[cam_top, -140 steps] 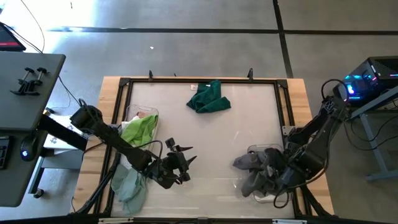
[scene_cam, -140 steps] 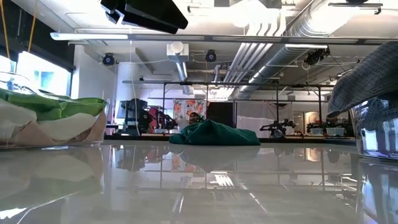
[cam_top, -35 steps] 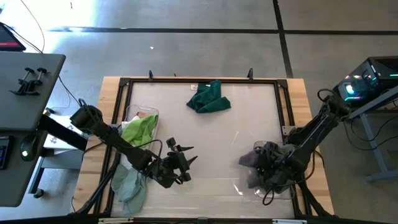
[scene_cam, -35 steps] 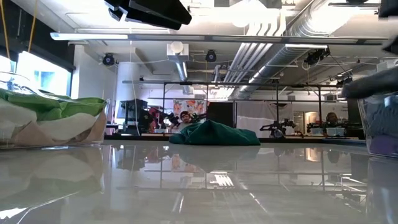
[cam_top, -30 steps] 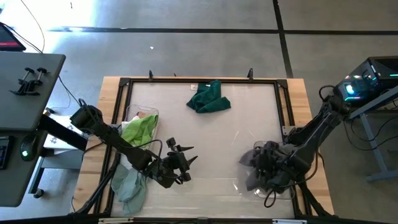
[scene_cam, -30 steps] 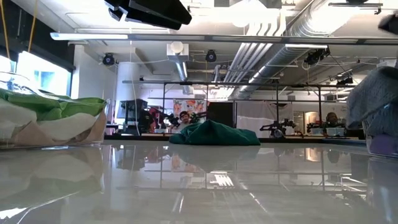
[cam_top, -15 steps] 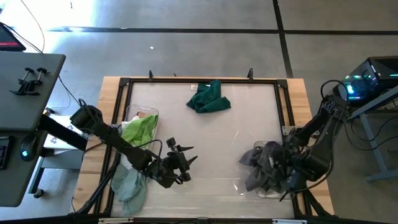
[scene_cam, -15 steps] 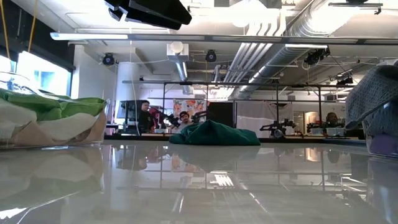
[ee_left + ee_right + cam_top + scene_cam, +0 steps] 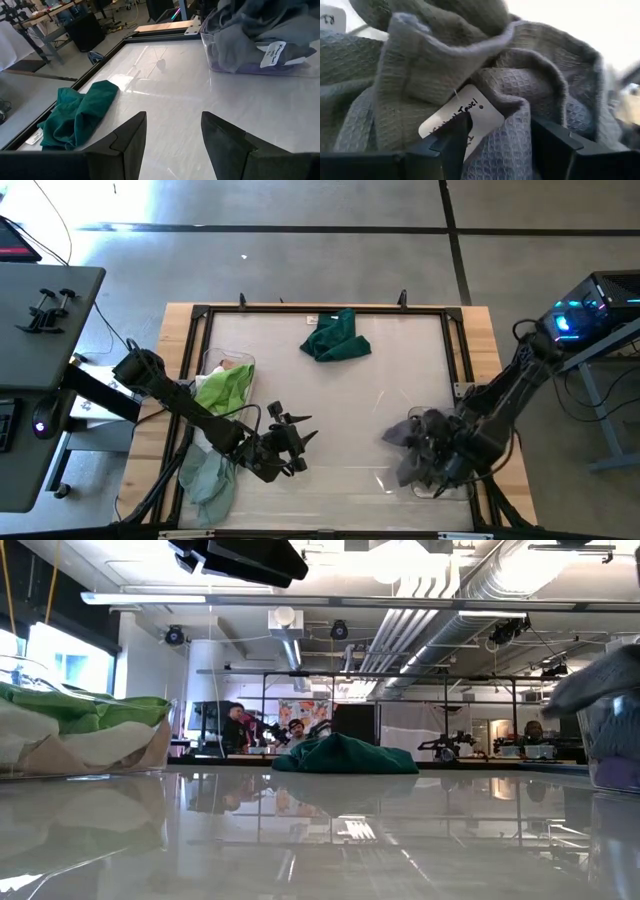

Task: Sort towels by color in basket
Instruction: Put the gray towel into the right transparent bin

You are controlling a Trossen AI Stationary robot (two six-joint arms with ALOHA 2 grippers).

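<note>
1. Seen from above, the dark green towel [image 9: 336, 336] lies bunched near the table's [image 9: 330, 405] far edge, its long axis running roughly left to right. The lime towel [image 9: 224, 388] heaps in the left bin [image 9: 213, 366], with a pale teal towel [image 9: 208, 480] on the near side of it. The left gripper [image 9: 292, 442] hovers high near the front edge, released, fingers apart, in the same spot as in all earlier frames. The right gripper [image 9: 437, 465] is buried in the grey towels [image 9: 418, 445] at the right bin [image 9: 441, 489]; half a second ago the arm sat a little further right.

2. At table level, the dark green towel [image 9: 343, 755] is a low mound at mid-table, long axis across the picture. The lime towel [image 9: 85, 708] tops the left bin [image 9: 158, 747]. A grey towel [image 9: 600, 675] hangs over the right bin [image 9: 610, 745], lower than half a second ago.

3. Past the left wrist's spread fingers [image 9: 134, 131], the dark green towel [image 9: 77, 112] lies on the table [image 9: 175, 95], and the grey towels [image 9: 255, 27] fill the bin [image 9: 235, 65].

4. At the right wrist, grey towels [image 9: 420, 65] with a white tag [image 9: 460, 117] fill the picture; the fingers [image 9: 555, 137] stand apart on either side of the cloth, and whether they grip it I cannot tell.
</note>
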